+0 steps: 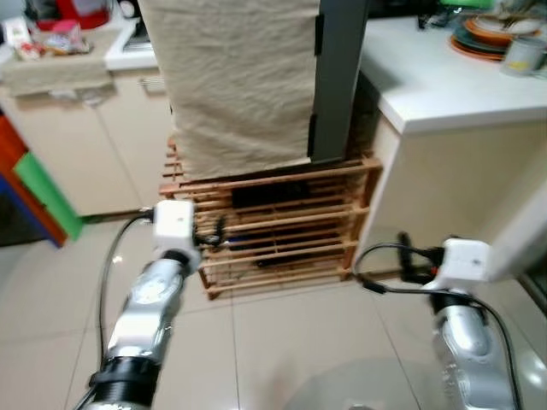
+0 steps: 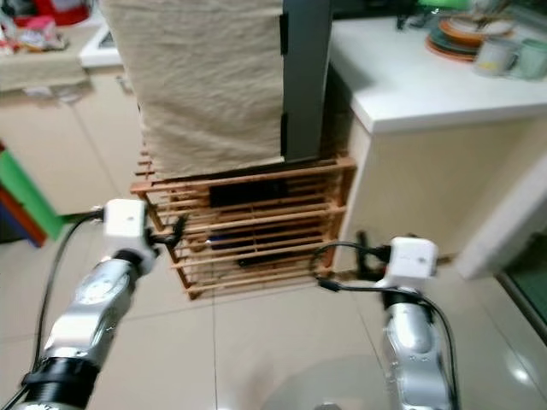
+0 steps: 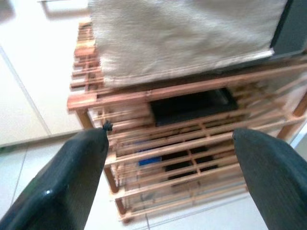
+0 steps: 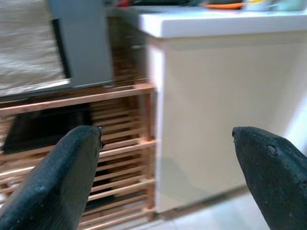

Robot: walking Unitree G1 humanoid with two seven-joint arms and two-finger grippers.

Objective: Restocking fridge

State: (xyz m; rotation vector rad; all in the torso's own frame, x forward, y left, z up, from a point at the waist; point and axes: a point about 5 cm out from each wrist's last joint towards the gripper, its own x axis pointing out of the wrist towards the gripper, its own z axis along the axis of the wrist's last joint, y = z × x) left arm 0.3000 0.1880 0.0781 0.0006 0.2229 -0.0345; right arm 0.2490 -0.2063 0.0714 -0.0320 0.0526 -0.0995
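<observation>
Two grippers are raised in front of the robot, and neither has hold of anything. The left gripper has its black fingers spread wide and points at the slatted wooden rack on the pale tiled floor; in the head view that arm sits at about 8 o'clock. The right gripper, at about 4 o'clock, is equally wide open and faces the cream cabinet side under the white worktop.

A tall grey appliance, probably the fridge, stands on the rack at 12 o'clock, draped down its front with a wrinkled beige cloth, likely to keep dust off. I cannot make out any stock to load or any handle. A stack of coloured plates rests on the worktop at 2 o'clock, well apart from both arms.

Judging by the empty, open grippers, the robot seems to be approaching the fridge, arms held ready.
</observation>
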